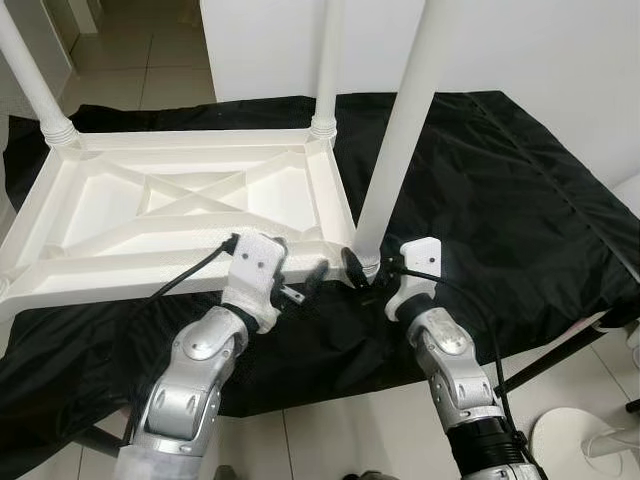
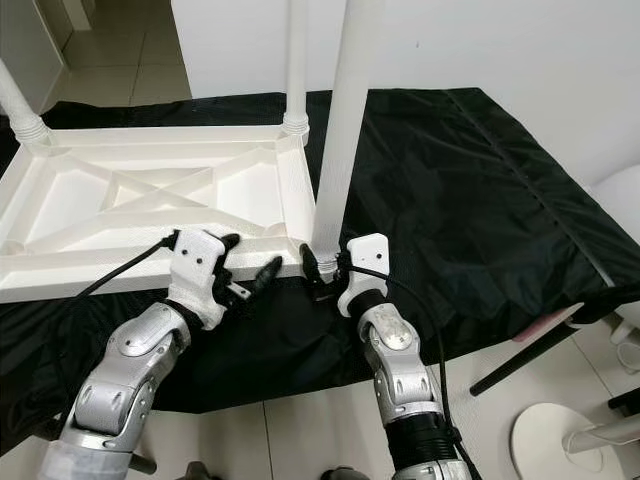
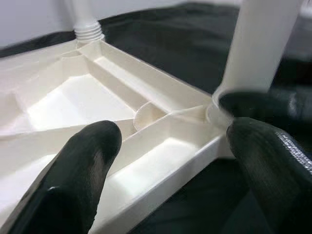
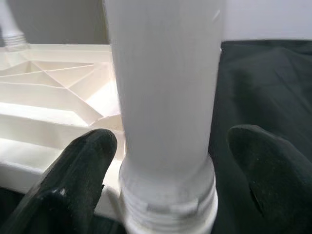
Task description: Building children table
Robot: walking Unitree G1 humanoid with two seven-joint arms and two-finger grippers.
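Observation:
A white plastic children's table (image 1: 100, 262) lies upside down on a black cloth. Two legs stand screwed in at its far corners (image 1: 325, 60) (image 1: 30, 85). A third leg (image 1: 400, 120) stands in the near right corner socket. My right gripper (image 1: 368, 272) is open, with one black finger (image 4: 80, 170) on each side of that leg's threaded base (image 4: 165, 204). My left gripper (image 2: 250, 258) is open at the table's near rim, just left of that corner, its fingers (image 3: 83, 165) spread above the ribbed underside.
The black cloth (image 1: 520, 200) covers a raised platform whose near edge runs just below my grippers. Tiled floor lies beneath. A white round base (image 1: 580, 440) and a dark bar stand at the lower right. A white wall (image 1: 540, 50) rises behind.

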